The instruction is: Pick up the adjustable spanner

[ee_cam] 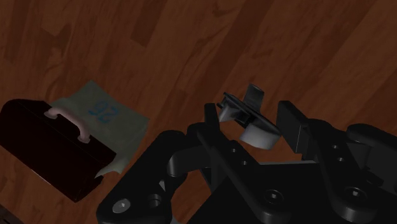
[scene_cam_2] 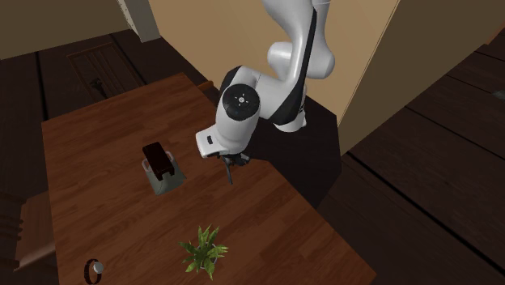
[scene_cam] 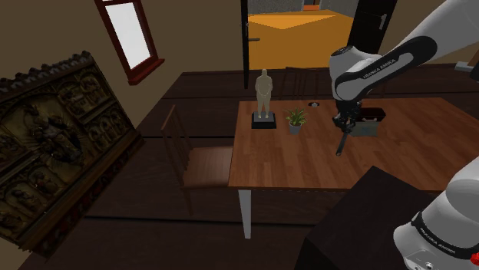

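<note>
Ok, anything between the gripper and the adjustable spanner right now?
Nothing visible. The adjustable spanner is clasped in the gripper, above the wooden table; the dark case sits off to one side.

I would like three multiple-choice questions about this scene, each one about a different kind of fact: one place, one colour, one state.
1. In the shoulder view, the potted plant stands on the table: A left of the statue; B right of the statue; C behind the statue.
2. The handle on the dark case is: A green; B pink; C yellow.
3. The gripper is: A open and empty; B shut on the plant; C shut on the spanner.
Answers: 1 B, the plant sits to the statue's right; 2 B, the wrist view shows a pink handle; 3 C, the wrist view shows both fingers clasping the spanner.
</note>
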Motion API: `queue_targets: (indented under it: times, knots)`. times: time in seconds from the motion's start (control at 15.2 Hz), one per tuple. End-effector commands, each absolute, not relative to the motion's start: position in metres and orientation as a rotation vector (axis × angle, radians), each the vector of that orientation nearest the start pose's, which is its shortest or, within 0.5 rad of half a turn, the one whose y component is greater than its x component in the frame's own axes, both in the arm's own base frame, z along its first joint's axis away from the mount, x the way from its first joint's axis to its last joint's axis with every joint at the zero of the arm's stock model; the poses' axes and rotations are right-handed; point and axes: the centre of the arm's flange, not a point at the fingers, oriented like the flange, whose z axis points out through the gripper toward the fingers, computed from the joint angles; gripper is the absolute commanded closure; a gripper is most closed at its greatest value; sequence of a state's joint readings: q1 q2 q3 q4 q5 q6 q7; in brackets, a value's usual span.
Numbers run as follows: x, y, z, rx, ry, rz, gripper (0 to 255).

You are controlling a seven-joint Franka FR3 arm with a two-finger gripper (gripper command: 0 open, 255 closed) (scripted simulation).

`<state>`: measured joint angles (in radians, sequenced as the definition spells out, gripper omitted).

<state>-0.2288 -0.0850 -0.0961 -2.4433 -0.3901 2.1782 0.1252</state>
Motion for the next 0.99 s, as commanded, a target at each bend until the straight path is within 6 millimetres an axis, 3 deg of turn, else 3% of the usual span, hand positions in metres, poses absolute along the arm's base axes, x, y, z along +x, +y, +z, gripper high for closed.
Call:
queue_targets:
  times: [0.0,0.4,0.92]
  knots:
    - [0.426,-0.158,0.321,-3.378,0.332,0.353,255]
    - [0.426,-0.158,0.321,-3.378,0.332,0.353,255]
    - [0.426,-0.158,0.363,-3.378,0.332,0.353,255]
